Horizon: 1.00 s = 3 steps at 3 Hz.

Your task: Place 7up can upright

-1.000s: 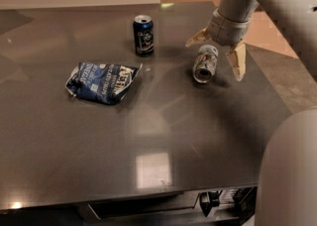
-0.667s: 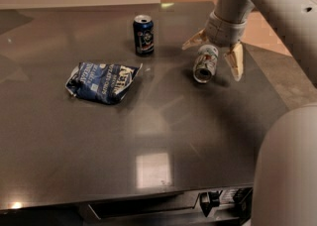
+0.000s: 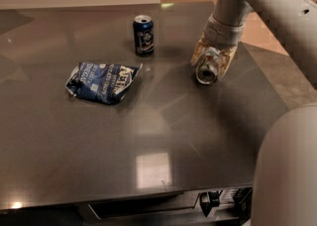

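Dark grey desk (image 3: 148, 136) holds a crumpled blue chip bag (image 3: 102, 82) at left and an upright dark blue can (image 3: 143, 34) behind it. At right, the gripper (image 3: 208, 67) is closing around the 7up can (image 3: 206, 74), which lies on its side on the desk.

We see the 7up can (image 3: 206, 75) lying on its side near the tabletop's right edge, toward the far right corner, with its silver end (round, dark in the middle) facing us. The gripper (image 3: 210, 64) straddles it from above, fingers closing in on both flanks.
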Tool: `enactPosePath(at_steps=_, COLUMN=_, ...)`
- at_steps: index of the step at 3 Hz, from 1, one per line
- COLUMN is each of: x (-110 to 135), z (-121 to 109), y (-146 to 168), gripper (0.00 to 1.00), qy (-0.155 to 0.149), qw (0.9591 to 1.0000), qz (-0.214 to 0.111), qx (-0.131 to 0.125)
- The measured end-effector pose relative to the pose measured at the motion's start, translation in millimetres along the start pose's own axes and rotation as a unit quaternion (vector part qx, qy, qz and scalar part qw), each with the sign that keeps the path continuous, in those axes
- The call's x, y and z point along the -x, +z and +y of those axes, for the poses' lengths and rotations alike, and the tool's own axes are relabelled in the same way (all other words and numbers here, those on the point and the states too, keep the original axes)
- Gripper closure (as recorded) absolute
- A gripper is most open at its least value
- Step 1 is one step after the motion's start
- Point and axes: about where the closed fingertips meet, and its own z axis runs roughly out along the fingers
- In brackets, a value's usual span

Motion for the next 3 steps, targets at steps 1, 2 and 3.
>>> enactPosePath(at_steps=1, x=0.0, z=-1.0, y=0.2, gripper=0.65, qy=0.001, qw=1.0, qz=0.002, qx=0.002)
enactPosePath(at_steps=2, x=9.2, z=-3.4, y=-14.0, gripper=0.88, qy=0.026, qw=0.9994, qz=-0.013, qx=-0.015)
enactPosePath(at_steps=3, x=19.1, z=-13.9, y=-36.7, gripper=1.0, qy=0.089, qw=0.9933, qz=-0.049, qx=-0.056)
